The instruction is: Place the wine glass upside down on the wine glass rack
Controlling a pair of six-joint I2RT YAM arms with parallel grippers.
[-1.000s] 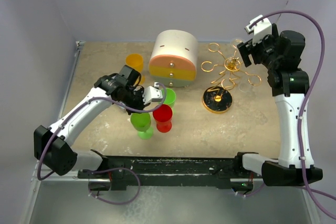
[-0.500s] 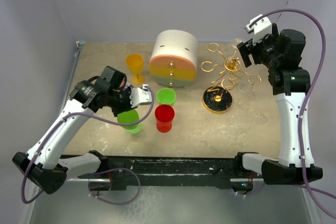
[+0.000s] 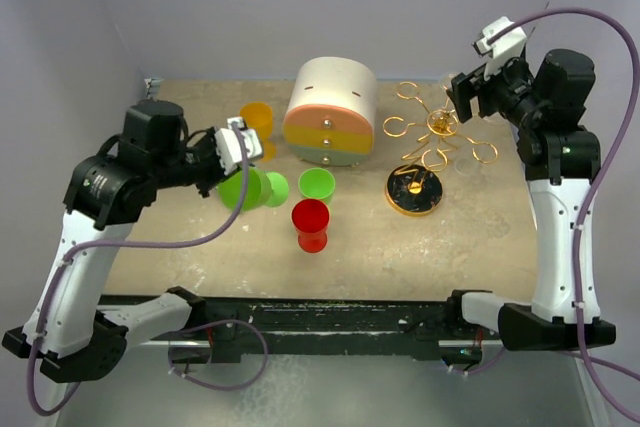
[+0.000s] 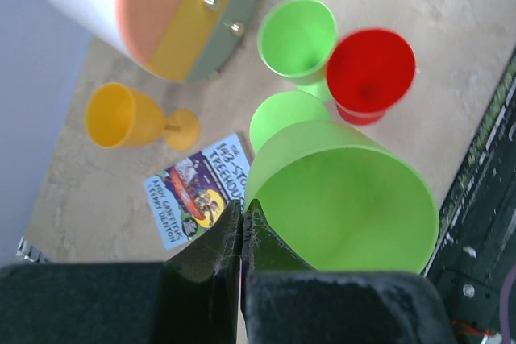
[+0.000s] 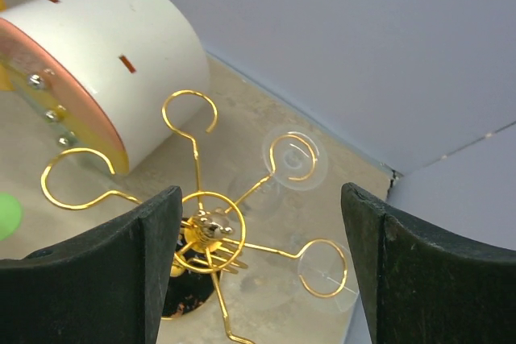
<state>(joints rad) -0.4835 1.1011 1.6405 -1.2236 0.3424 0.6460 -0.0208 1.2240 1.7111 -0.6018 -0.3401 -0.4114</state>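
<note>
Two arms, split roles: my left fingers (image 4: 201, 259) pinch the green wine glass (image 3: 243, 189) by its rim, lifted and lying sideways. Its foot points right toward the wine glass rack (image 3: 440, 127), well apart, beneath my spread, empty right fingers (image 5: 153, 279).

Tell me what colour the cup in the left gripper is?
The cup is bright green; the left wrist view shows it best.

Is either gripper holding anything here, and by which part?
Left gripper pinches the light green plastic wine glass by its bowl rim. Right gripper is open, holding nothing.
</note>
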